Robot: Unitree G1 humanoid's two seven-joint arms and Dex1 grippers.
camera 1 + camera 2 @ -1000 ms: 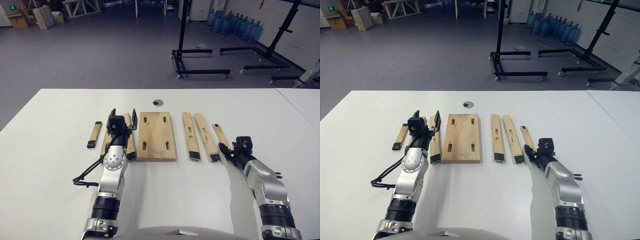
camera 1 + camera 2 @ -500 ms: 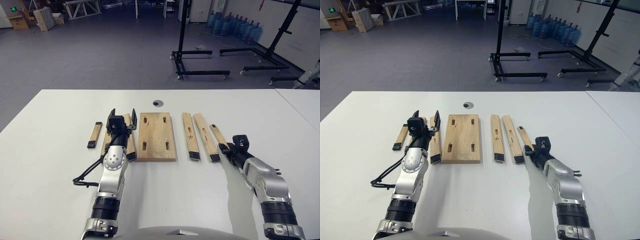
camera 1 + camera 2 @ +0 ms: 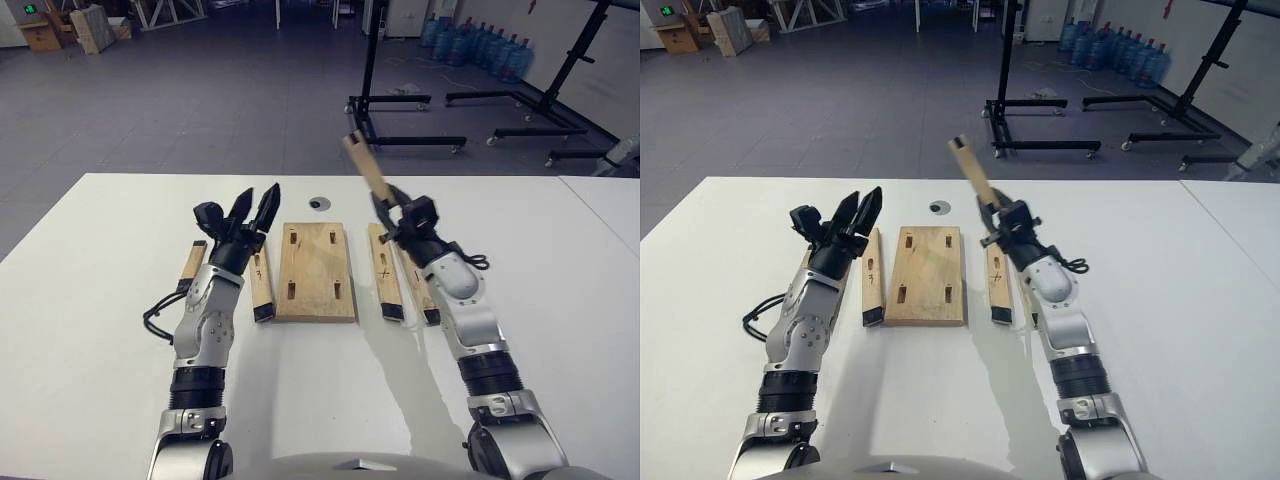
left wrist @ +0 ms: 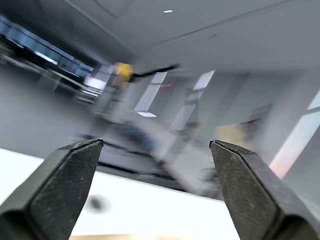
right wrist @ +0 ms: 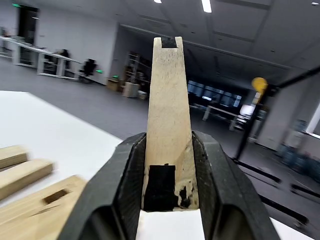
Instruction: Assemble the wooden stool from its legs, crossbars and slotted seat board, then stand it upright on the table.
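Crossbar [image 5: 168, 90] sticks up from right gripper [image 5: 169, 150], clamped, above table [image 3: 80, 300].

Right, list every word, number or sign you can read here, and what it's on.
"+": pencilled cross on the leg right of the seat board.
Pencil mark on the leg left of the seat board: too faint to read.
Green sign in the room behind: too small to read.
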